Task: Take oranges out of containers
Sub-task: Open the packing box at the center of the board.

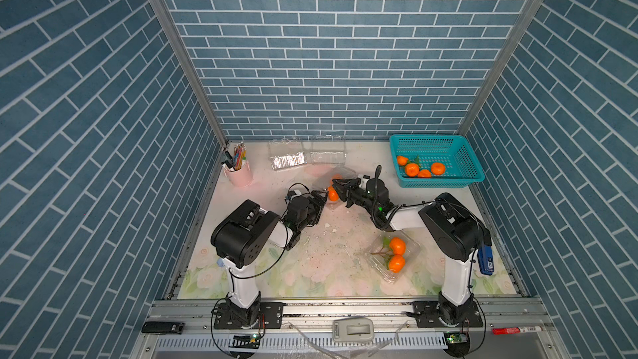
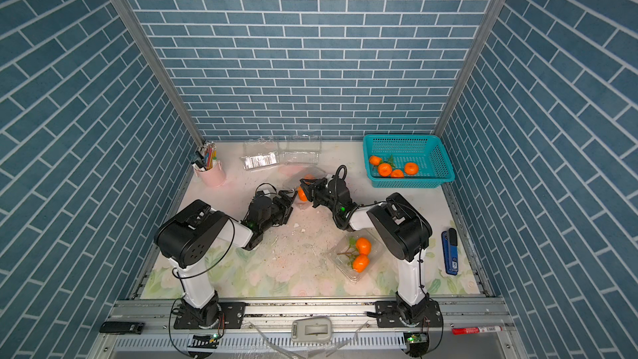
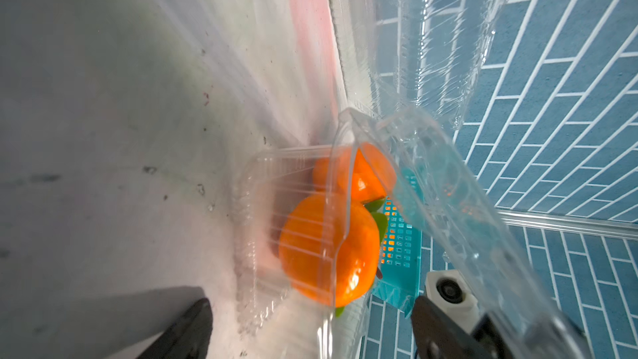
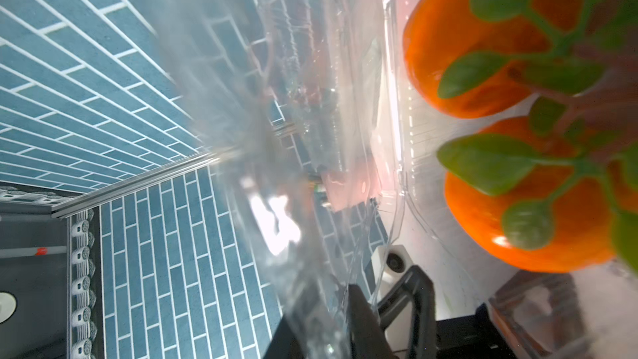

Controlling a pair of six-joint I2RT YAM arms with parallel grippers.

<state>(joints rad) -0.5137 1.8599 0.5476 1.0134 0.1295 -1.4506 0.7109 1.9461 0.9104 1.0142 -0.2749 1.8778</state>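
Back row first: a pen cup (image 1: 238, 171) is parked in the far left corner, and an empty container (image 1: 287, 158) and a second empty container (image 1: 328, 153) are lined up side by side along the back wall, just right of it. A basket (image 1: 445, 184) is tucked into the far right corner with four oranges (image 1: 412, 169) sat in it. Mid-table, a middle container (image 1: 346, 172) with two oranges (image 1: 333, 194) in it is sandwiched between the left gripper (image 1: 324, 197) and the right gripper (image 1: 340, 186), while a front container (image 1: 389, 272) holding two more oranges (image 1: 397, 246) is set nearer the front, just beside the right arm (image 1: 407, 217).
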